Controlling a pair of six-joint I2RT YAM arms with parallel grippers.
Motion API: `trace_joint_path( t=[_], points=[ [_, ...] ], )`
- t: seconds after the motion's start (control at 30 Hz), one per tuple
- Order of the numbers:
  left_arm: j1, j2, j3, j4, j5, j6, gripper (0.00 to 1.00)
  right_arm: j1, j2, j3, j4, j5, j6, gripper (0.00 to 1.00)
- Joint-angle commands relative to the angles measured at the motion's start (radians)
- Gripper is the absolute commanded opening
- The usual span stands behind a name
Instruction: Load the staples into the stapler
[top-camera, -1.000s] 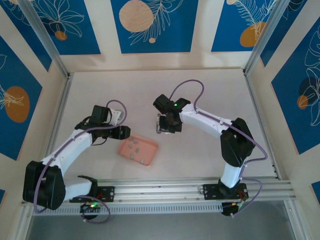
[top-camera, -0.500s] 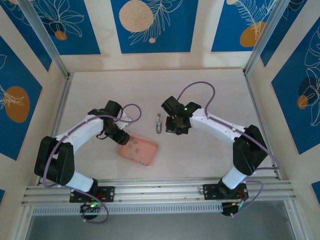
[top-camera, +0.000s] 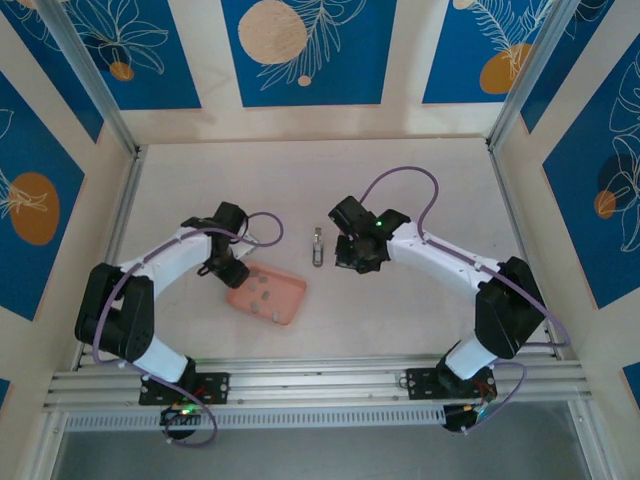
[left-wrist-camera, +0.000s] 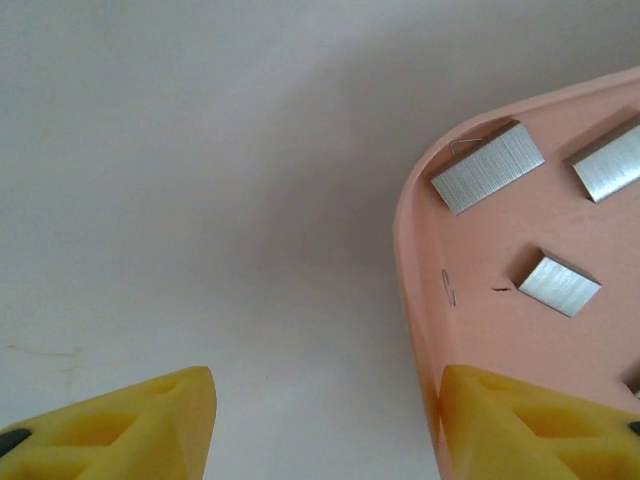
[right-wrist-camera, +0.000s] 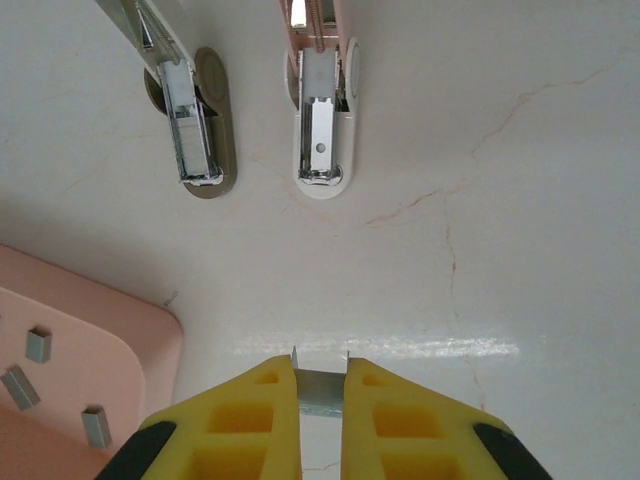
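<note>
Your right gripper (right-wrist-camera: 321, 375) pinches a short grey metal staple strip (right-wrist-camera: 321, 395), your left gripper (left-wrist-camera: 325, 400) gapes empty; next, seat the strip in the small grey hinged stapler (right-wrist-camera: 320, 130).

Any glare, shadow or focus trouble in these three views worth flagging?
Right wrist: a glare band streaks the table ahead of the right gripper; the stapler is sharp. Left wrist: the left gripper has soft-focus fingertips, the staples are crisp, a soft shadow hugs the tray. Top external: even light, no glare.

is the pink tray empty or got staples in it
Not empty: staple strips lie on the tray floor, seen in both wrist views.
</note>
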Motion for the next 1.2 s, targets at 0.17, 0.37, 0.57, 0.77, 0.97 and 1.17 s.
trace_joint_path(
  t=[0.17,0.37,0.57,0.77,0.97,1.17],
  points=[
    [0.081,0.019,0.038,0.069,-0.145,-0.028,0.61,-0.006,-0.030,-0.016,0.008,0.018,0.018,0.14],
    [0.116,-0.040,0.040,0.118,-0.095,-0.072,0.63,-0.017,-0.018,-0.019,0.028,0.009,0.022,0.14],
    [0.127,-0.245,-0.057,0.292,0.120,-0.205,0.73,-0.046,0.004,-0.016,0.068,0.016,0.016,0.14],
    [0.131,-0.407,-0.222,0.556,0.327,-0.342,0.84,-0.060,0.040,-0.003,0.093,0.079,-0.058,0.14],
    [0.132,-0.468,-0.366,0.817,0.454,-0.471,0.89,-0.070,0.070,-0.011,0.142,0.095,-0.104,0.14],
    [0.132,-0.463,-0.419,0.918,0.516,-0.490,0.90,-0.079,0.095,-0.031,0.220,0.101,-0.146,0.14]
  ],
)
